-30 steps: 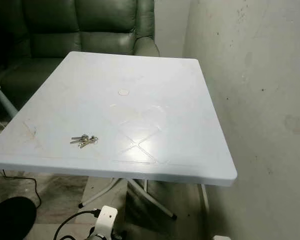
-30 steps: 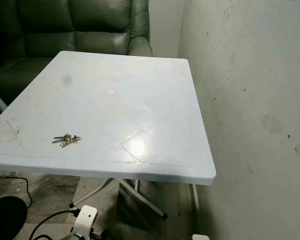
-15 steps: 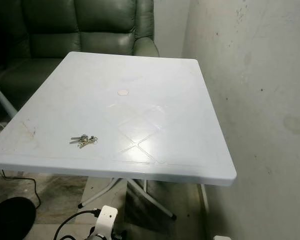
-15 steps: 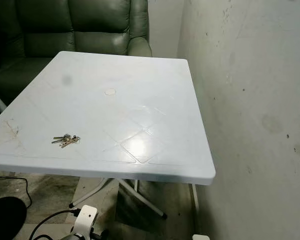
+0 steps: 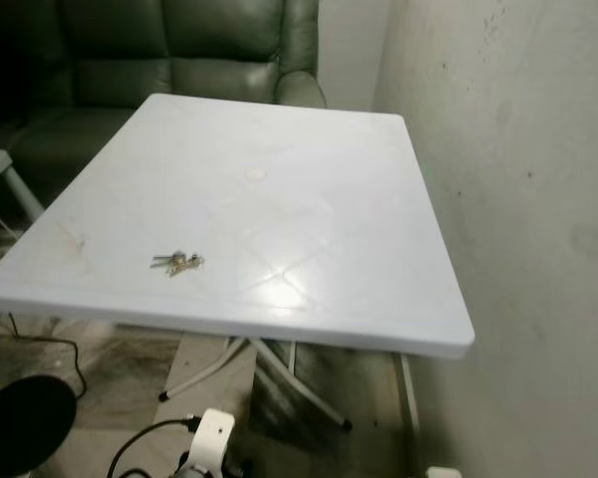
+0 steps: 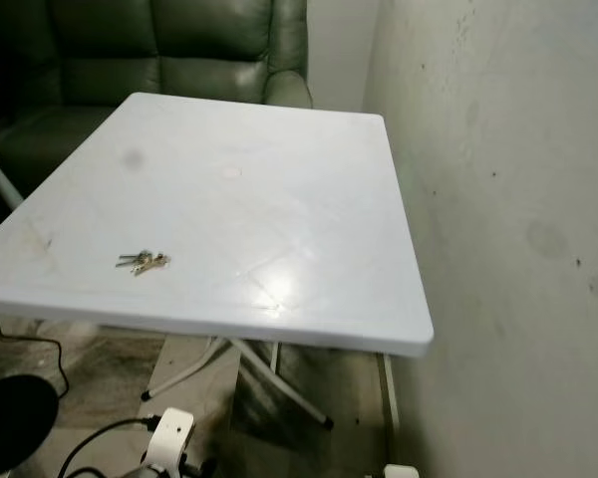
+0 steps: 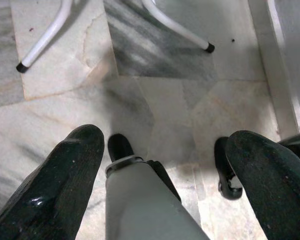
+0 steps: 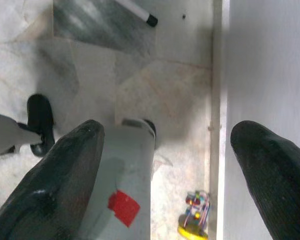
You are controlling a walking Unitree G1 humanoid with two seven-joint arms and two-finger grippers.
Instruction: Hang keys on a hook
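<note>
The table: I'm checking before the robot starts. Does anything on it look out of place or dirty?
A bunch of keys lies loose on the white table, near its front left edge, not on any hook. Faint brownish scuff marks stain the top near the left edge. Nothing is spilled.

keys [image 5: 177,262] lying flat on the white table [image 5: 359,199], a small bunch of silvery and brassy metal fanned out, blades pointing toward the table's left side. they sit near the front edge, on the robot's left half of the top, nothing touching them.
</note>
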